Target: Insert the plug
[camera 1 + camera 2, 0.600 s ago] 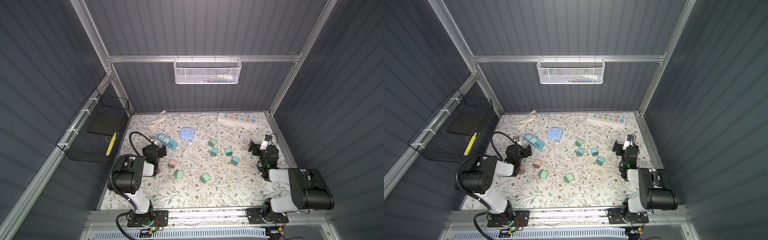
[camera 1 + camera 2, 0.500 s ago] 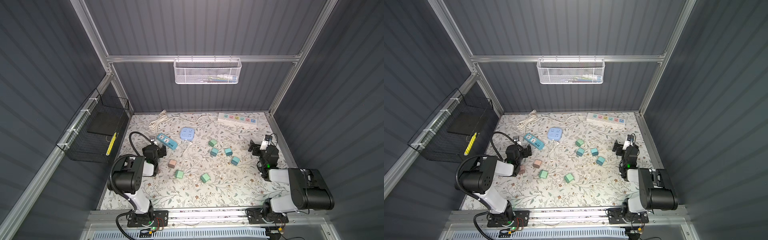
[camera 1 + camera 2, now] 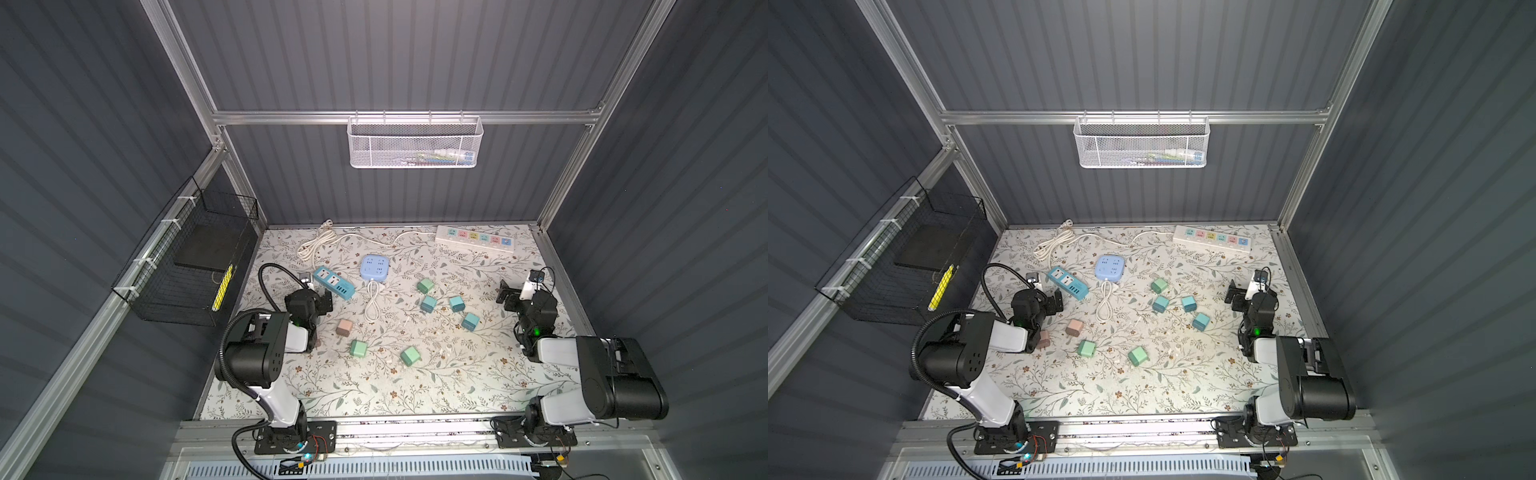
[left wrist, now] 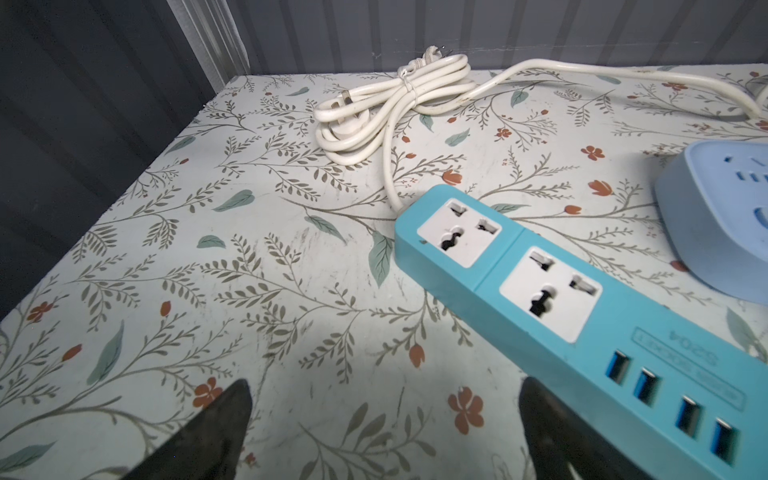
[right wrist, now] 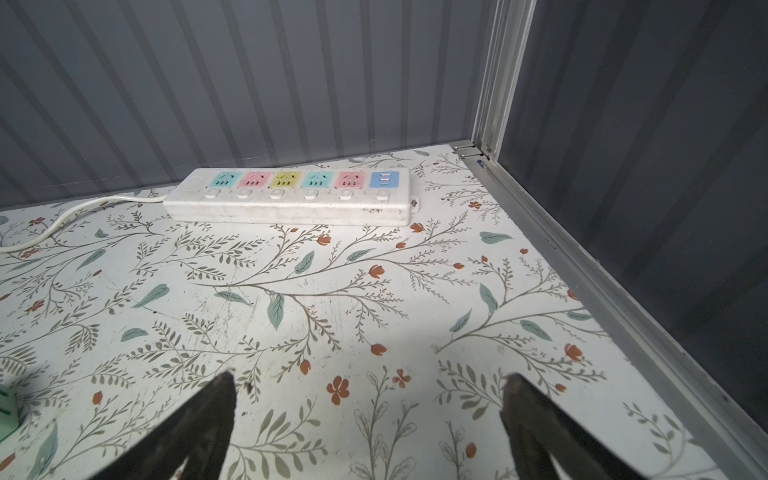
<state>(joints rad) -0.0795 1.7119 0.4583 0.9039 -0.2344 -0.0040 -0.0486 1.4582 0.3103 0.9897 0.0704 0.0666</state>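
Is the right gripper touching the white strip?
Apart. The right wrist view shows a broad stretch of bare table between the fingertips of the open right gripper and the white strip.

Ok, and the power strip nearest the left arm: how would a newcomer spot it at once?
On the floral table, look back left, just in front of the coiled white cable. The teal strip lies there at a slant. Unlike the square pale-blue hub beside it and the white strip by the back wall, it has two white sockets and a row of blue USB ports.
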